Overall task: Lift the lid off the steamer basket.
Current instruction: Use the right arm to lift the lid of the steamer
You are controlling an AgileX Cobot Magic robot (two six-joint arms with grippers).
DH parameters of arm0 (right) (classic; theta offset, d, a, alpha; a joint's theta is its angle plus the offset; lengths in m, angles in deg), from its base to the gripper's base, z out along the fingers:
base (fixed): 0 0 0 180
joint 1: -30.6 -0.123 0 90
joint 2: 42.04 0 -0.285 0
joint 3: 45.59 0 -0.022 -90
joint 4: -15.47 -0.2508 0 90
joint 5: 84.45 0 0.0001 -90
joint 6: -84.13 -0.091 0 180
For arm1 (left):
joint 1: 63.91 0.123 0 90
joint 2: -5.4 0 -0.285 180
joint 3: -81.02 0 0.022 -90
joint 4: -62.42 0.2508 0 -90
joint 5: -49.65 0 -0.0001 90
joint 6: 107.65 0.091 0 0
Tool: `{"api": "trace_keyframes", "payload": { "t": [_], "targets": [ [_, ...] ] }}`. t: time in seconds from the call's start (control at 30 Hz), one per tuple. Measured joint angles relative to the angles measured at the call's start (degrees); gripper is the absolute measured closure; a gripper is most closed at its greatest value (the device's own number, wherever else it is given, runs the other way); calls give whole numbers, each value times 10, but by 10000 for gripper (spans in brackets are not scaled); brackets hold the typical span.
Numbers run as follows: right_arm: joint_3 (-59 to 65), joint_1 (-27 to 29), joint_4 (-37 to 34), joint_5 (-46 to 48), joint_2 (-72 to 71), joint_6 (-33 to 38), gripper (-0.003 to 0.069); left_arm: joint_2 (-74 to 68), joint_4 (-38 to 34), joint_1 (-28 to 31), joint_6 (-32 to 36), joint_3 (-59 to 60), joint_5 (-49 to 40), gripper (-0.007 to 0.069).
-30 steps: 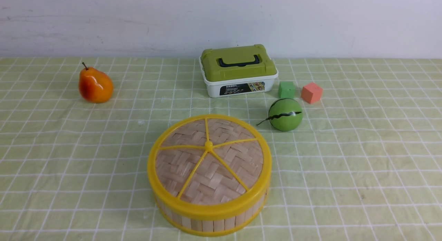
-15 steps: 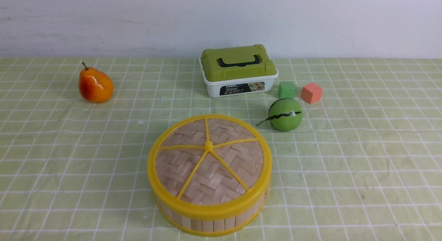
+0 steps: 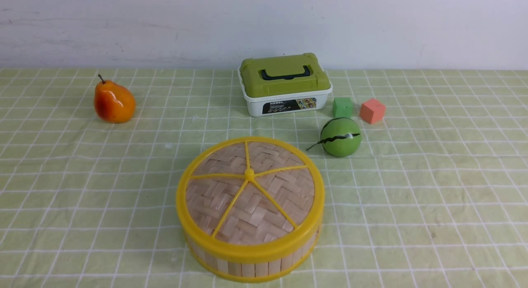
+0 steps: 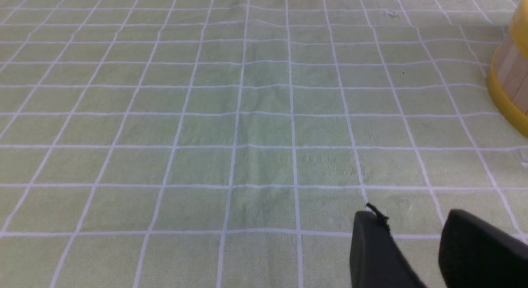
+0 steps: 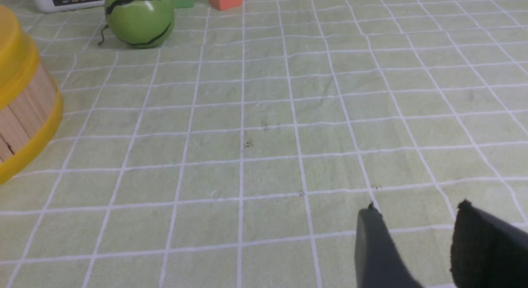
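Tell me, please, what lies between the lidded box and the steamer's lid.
Only bare checked cloth between box and lid, in the front view.

A pale green cloth [image 4: 264, 164] with a grid of white lines fills most of the view. The yellow-rimmed wall of the steamer basket [image 4: 511, 73] is cut off at the frame's edge. Two dark fingers [image 4: 377, 251] of the left gripper [image 4: 408, 216] stand apart over the cloth, with cloth visible between them

Unclear room (perhaps staged); a checked cloth [image 3: 412, 197] meets a bare wall [image 3: 165, 28].
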Motion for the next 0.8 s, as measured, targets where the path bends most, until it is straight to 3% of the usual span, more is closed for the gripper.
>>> {"api": "trace_keyframes", "payload": {
  "t": [0.17,0.3,0.33,0.53,0.8],
  "targets": [
    [0,0,-47,0,0,-1,415,0,0,0,0,0,0,386],
    [0,0,-180,1,0,-29,417,0,0,0,0,0,0,386],
    [2,-1,-287,4,0,-59,417,0,0,0,0,0,0,386],
    [5,-2,-438,-19,0,-73,417,0,0,0,0,0,0,386],
    [5,-2,-474,-43,0,-67,417,0,0,0,0,0,0,386]
  ]
}}
